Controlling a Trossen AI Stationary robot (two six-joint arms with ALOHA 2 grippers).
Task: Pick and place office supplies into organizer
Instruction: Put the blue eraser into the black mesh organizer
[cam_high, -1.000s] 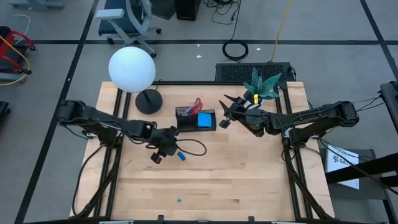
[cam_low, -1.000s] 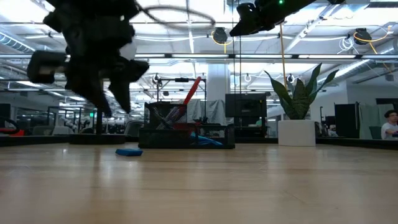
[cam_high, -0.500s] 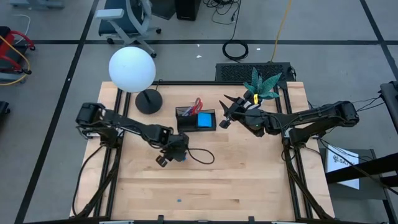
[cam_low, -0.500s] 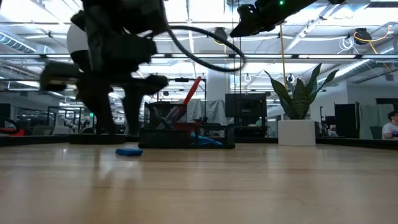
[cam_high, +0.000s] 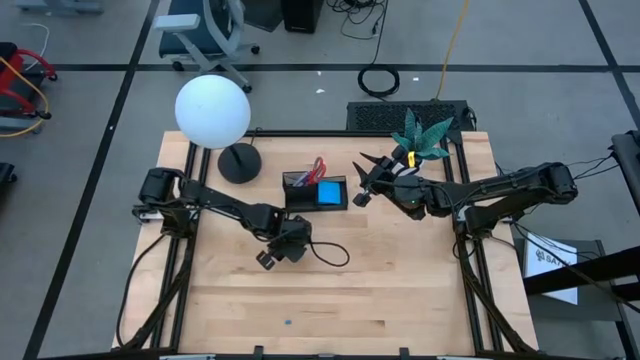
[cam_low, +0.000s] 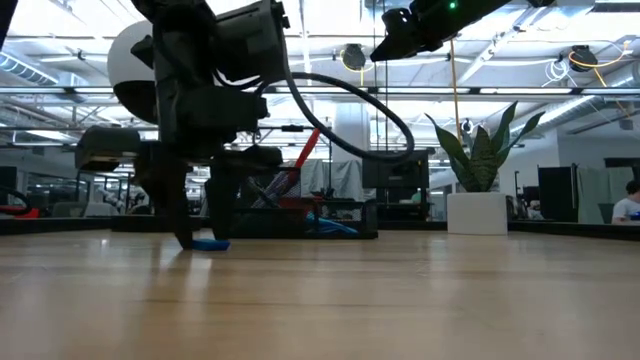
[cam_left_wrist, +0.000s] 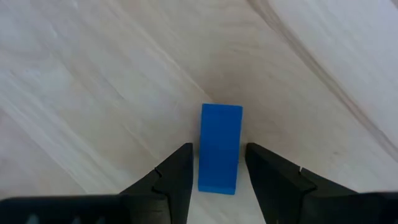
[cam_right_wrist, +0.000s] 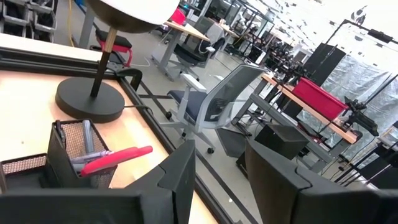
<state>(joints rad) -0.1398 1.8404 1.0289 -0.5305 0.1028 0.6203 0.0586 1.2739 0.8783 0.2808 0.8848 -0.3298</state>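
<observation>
The blue eraser (cam_left_wrist: 219, 149) lies flat on the wooden table. My left gripper (cam_left_wrist: 217, 152) is open and points down at it, one finger on each side with a thin gap at both. The high view shows this gripper (cam_high: 283, 248) near the table's middle, and in the low view its fingertips (cam_low: 200, 240) reach the table top. The black organizer (cam_high: 315, 190) stands on the table farther back. It holds the bright blue note pad (cam_high: 330, 192), the red-handled scissors (cam_high: 318, 168) and some pens. My right gripper (cam_high: 362, 180) hovers open, high and just right of the organizer.
A lamp with a white globe (cam_high: 212, 112) and a round black base (cam_high: 238, 162) stands left of the organizer. A green plant (cam_high: 420, 135) is at the far right corner. My left arm's cable loops (cam_high: 325, 250) beside the gripper. A small blue speck (cam_high: 288, 322) lies near the near edge.
My left gripper has moved toward the table's right and a little toward the near edge, then come down until its open fingers stand on either side of the eraser at the table top. The eraser has stayed in place.
</observation>
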